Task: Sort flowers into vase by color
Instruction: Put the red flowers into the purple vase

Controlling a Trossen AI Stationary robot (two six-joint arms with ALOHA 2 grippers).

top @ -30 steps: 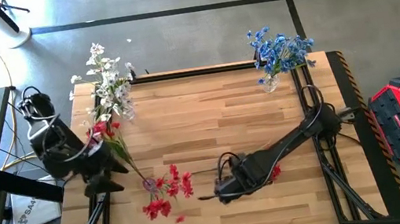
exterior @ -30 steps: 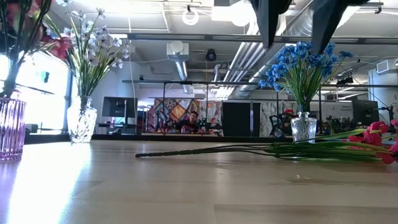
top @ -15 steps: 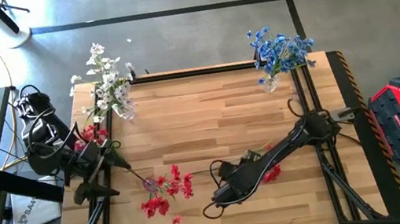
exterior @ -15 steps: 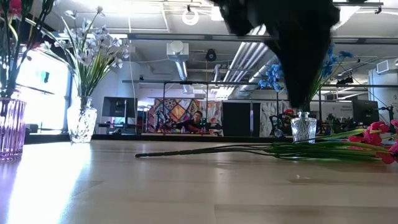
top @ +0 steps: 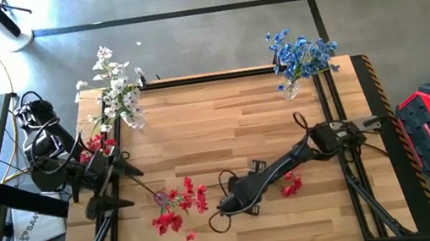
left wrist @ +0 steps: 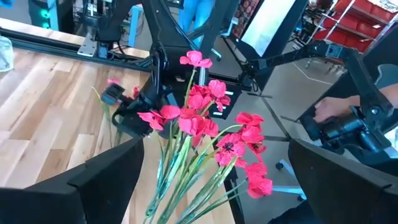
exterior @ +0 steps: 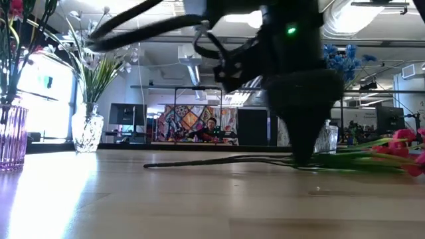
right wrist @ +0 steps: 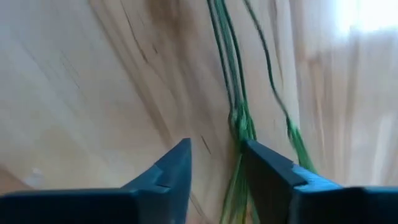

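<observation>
On the table seen from above: three vases. White flowers (top: 114,88) stand in a clear vase at the far left corner; blue flowers (top: 299,55) in a clear vase at the far right corner; red flowers (top: 178,207) fill a third vase near the front left. These count as sorted. One loose red sprig (top: 290,183) lies flat on the wooden table (top: 225,127), blossoms toward the right. The right gripper (top: 222,212) is low over the stem end of that sprig. The left gripper (top: 111,166) sits at the left table edge with nothing in its fingers. Judged remaining: one red sprig to go in the red vase.

At table level: purple ribbed vase (exterior: 12,136) at left, clear vase (exterior: 87,131) with white sprigs beside it, blue blossoms (exterior: 342,56) partly hidden behind the dark right arm. The loose sprig's stems (exterior: 212,160) lie along the tabletop; the arm's tip comes down onto them.

Left wrist view: red bunch (left wrist: 214,134) rises between the two fingers, which are wide open. Blossom count uncertain, roughly a dozen.

Right wrist view: right gripper (right wrist: 214,165) with fingers parted, green stems (right wrist: 239,118) running just beside the gap, not yet pinched.
</observation>
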